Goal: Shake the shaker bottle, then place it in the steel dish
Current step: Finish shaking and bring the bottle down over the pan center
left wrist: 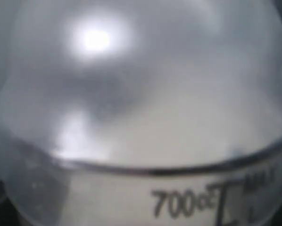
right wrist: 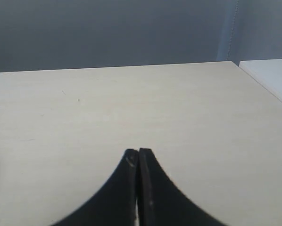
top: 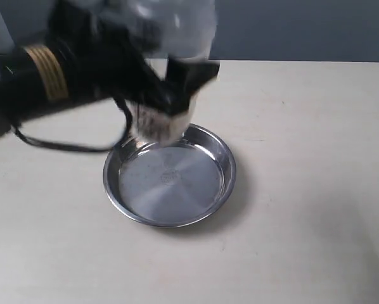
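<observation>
Left arm: black arm (top: 44,69) with a gold-striped band, reaching in from the left edge of the exterior view, smeared with blur.
Cable: thin black cable (top: 63,145) looping down from the arm in the air above the table, left of the dish.
Left gripper: left gripper (top: 177,92) clamped around the bottle's body; its fingers are too blurred to make out singly.
Shaker bottle: the shaker bottle (top: 177,31) is held up off the table, over the far left rim of the dish. It is blurred, and I cannot tell whether its lower end touches that rim. The left wrist view is filled by its frosted dome (left wrist: 145,108), with a black "700cc" mark below the seam.
Steel dish: the steel dish (top: 170,183) lies flat on the table near the middle, shiny, with nothing inside.
Surface: pale beige table (top: 303,158), matte, with faint specks.
Room: plain grey-blue wall (top: 303,28) behind the table's far edge.
Right gripper: right gripper (right wrist: 138,157) with black fingers pressed together, holding nothing, above bare table.
Far right: a white surface (right wrist: 273,75) just beside the table's corner.
</observation>
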Controlling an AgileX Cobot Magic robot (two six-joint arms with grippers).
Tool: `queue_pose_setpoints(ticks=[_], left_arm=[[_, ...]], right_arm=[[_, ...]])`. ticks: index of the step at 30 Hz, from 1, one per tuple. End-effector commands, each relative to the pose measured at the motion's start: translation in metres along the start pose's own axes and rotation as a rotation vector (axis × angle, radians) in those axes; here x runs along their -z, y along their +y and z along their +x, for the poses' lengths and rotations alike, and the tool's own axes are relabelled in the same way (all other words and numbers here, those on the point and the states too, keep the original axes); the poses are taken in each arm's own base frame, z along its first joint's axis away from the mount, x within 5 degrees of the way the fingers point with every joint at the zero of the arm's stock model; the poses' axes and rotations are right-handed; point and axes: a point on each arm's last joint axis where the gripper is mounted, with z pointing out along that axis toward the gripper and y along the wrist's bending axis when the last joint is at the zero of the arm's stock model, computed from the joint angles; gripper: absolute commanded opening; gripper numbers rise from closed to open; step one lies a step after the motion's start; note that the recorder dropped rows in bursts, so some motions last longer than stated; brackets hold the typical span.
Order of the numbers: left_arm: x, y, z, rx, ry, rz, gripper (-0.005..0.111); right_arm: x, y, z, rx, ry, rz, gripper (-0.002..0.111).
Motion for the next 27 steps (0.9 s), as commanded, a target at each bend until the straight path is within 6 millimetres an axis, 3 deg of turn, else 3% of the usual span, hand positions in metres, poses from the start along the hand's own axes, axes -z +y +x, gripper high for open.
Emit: queue_pose_setpoints(ticks=[1, 2, 3, 4, 5, 8, 9, 10, 11, 13, 14, 15, 17, 19, 20, 21, 23, 25, 27], left_arm=[[-0.008, 0.004, 0.050, 0.044, 0.195, -0.030, 0.000], [-0.013, 0.007, 0.078, 0.071, 0.273, -0.035, 0.000], [-0.015, 0.007, 0.090, 0.101, 0.296, -0.032, 0.000], [-0.015, 0.006, 0.086, 0.107, 0.261, -0.021, 0.000], [-0.014, 0.003, 0.071, 0.104, 0.184, -0.001, 0.000], [0.008, -0.005, -0.008, 0.004, -0.141, 0.054, 0.000], [0.013, -0.004, -0.019, -0.016, -0.154, 0.039, 0.000], [0.011, -0.003, -0.012, -0.006, -0.106, 0.025, 0.000], [0.007, -0.001, 0.007, 0.005, -0.023, 0.013, 0.000], [-0.007, 0.003, 0.065, 0.037, 0.173, -0.001, 0.000], [-0.011, 0.005, 0.078, 0.070, 0.206, -0.011, 0.000], [-0.013, 0.006, 0.079, 0.104, 0.187, -0.017, 0.000], [-0.005, 0.001, 0.036, 0.086, -0.049, 0.038, 0.000], [0.012, -0.004, -0.028, -0.033, -0.306, 0.055, 0.000], [0.017, -0.004, -0.051, -0.083, -0.349, 0.034, 0.000], [0.019, -0.002, -0.059, -0.081, -0.312, 0.006, 0.000], [0.009, 0.003, -0.041, -0.003, -0.143, -0.031, 0.000], [-0.009, 0.008, 0.015, 0.086, 0.069, -0.052, 0.000], [-0.020, 0.008, 0.059, 0.125, 0.143, -0.027, 0.000]], right_arm=[[0.000, 0.000, -0.001, 0.000, -0.016, 0.004, -0.001], [0.000, 0.000, -0.001, 0.000, -0.016, 0.004, -0.001], [0.000, 0.000, -0.001, 0.000, -0.016, 0.004, -0.001], [0.000, 0.000, -0.001, 0.000, -0.016, 0.004, -0.001], [0.000, 0.000, -0.001, 0.000, -0.016, 0.004, -0.001], [0.000, 0.000, -0.001, 0.000, -0.016, 0.004, -0.001], [0.000, 0.000, -0.001, 0.000, -0.016, 0.004, -0.001], [0.000, 0.000, -0.001, 0.000, -0.016, 0.004, -0.001], [0.000, 0.000, -0.001, 0.000, -0.016, 0.004, -0.001], [0.000, 0.000, -0.001, 0.000, -0.016, 0.004, -0.001], [0.000, 0.000, -0.001, 0.000, -0.016, 0.004, -0.001], [0.000, 0.000, -0.001, 0.000, -0.016, 0.004, -0.001], [0.000, 0.000, -0.001, 0.000, -0.016, 0.004, -0.001], [0.000, 0.000, -0.001, 0.000, -0.016, 0.004, -0.001], [0.000, 0.000, -0.001, 0.000, -0.016, 0.004, -0.001], [0.000, 0.000, -0.001, 0.000, -0.016, 0.004, -0.001], [0.000, 0.000, -0.001, 0.000, -0.016, 0.004, -0.001], [0.000, 0.000, -0.001, 0.000, -0.016, 0.004, -0.001], [0.000, 0.000, -0.001, 0.000, -0.016, 0.004, -0.001]])
